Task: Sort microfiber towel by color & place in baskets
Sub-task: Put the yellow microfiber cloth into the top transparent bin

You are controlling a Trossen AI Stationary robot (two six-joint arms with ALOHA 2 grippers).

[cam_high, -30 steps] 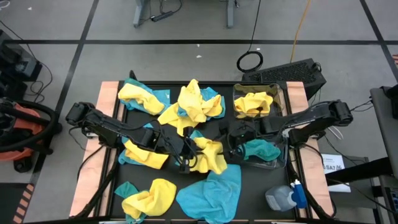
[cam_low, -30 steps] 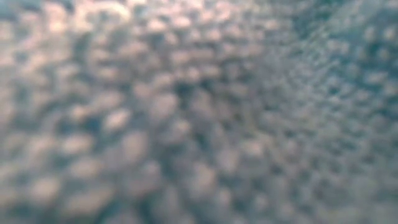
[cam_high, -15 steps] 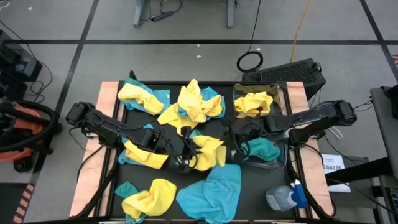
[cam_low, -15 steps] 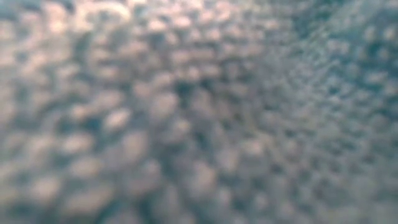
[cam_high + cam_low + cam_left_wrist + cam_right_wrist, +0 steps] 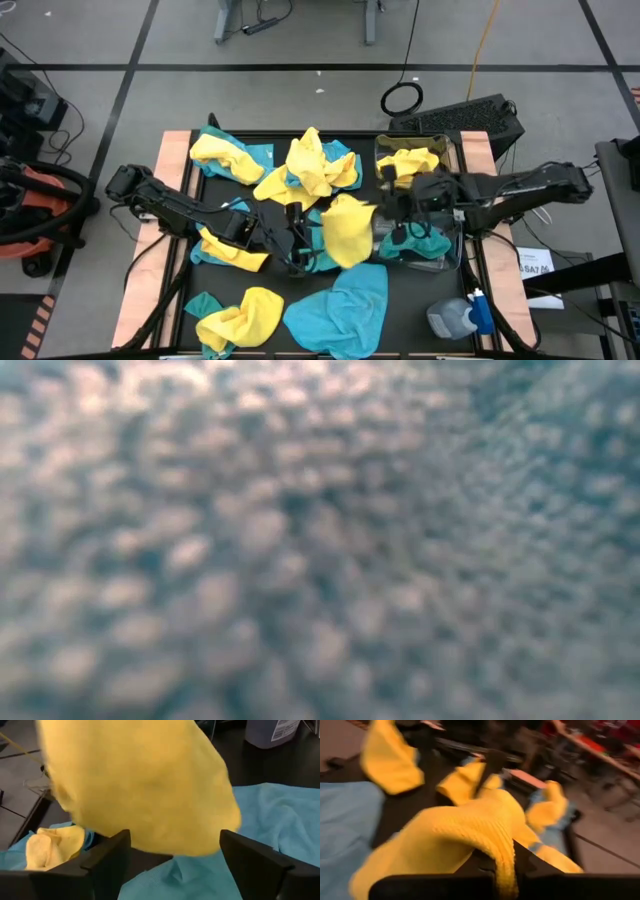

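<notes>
Right pincer clamped on a yellow towel, lifted beside the teal bin, apparently bound for the yellow bin beyond; left pincer, fingers apart, hangs beside the towel.

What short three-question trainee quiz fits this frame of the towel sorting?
1. True or false: the right gripper is shut on a yellow towel.
2. The left gripper is: A open, B shut on a teal towel.
3. Which colour of towel lies in the far basket?

Key: 1 true. 2 A. 3 yellow; the near basket holds teal.
</notes>
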